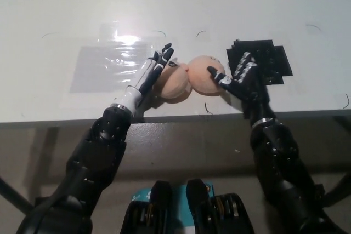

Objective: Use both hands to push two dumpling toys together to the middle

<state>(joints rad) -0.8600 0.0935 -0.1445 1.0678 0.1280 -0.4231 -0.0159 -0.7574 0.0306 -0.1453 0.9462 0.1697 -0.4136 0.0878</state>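
Already the two dumpling toys (189, 81) touch near the table's (219, 4) front edge, between the left hand (152, 75) and right hand (238, 78). Both hands, fingers spread and grasping nothing, should press evenly inward so neither toy slips sideways

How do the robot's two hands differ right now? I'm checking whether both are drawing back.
The left hand is white with dark fingertips and lies flat against the left dumpling toy; the right hand is black and spread, touching the right dumpling toy with one finger only. The left reaches beside its toy; the right sits partly over the black tape patch. Both are open, flanking the touching toys.
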